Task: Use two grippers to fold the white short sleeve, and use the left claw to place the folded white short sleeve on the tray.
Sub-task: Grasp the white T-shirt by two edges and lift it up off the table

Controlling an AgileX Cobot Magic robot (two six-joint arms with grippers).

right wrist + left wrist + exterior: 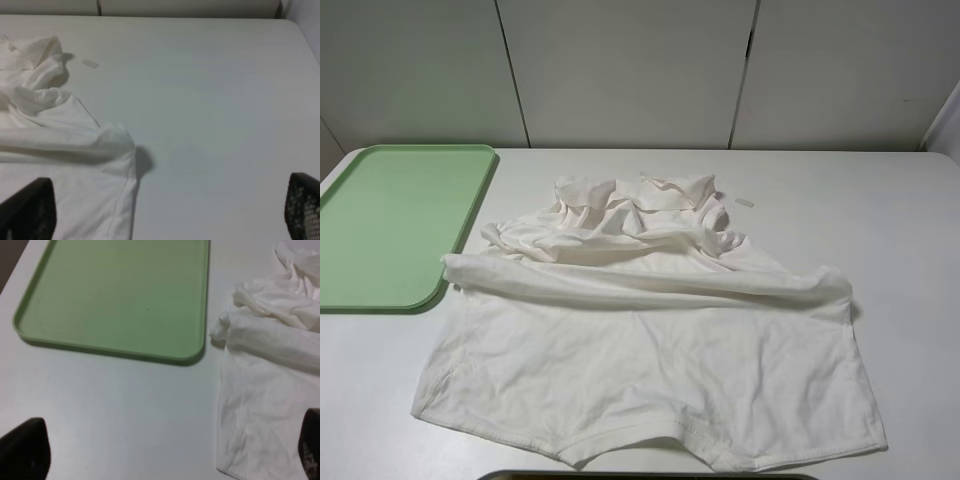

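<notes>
Tabletop (910, 250), white and plain, carried everything else. The shirt (650, 340) lay across its middle and took up most of the near half. Its lower part was spread fairly flat, with the stitched hem towards the near edge. A thick rolled fold ran across it from side to side, and the cloth beyond that fold was bunched and wrinkled in a heap on the far side. No part of the shirt was on the tray (390, 225).

The tray sat flat at the far left of the tabletop, light green, with nothing in it. The left end of the rolled fold lay just beside the tray's near right corner. The left wrist view showed a narrow strip of bare tabletop between them.

The left claw (165, 450) hung above the tabletop between the tray and the shirt's left edge. It was spread wide and held nothing, its dark fingers (22, 450) at opposite sides of the wrist view. The right claw (165, 207) hung over the shirt's right edge, likewise spread wide and gripping nothing.

A small pale tape strip (744, 202) lay on the tabletop, just beyond the bunched cloth on its right side.
</notes>
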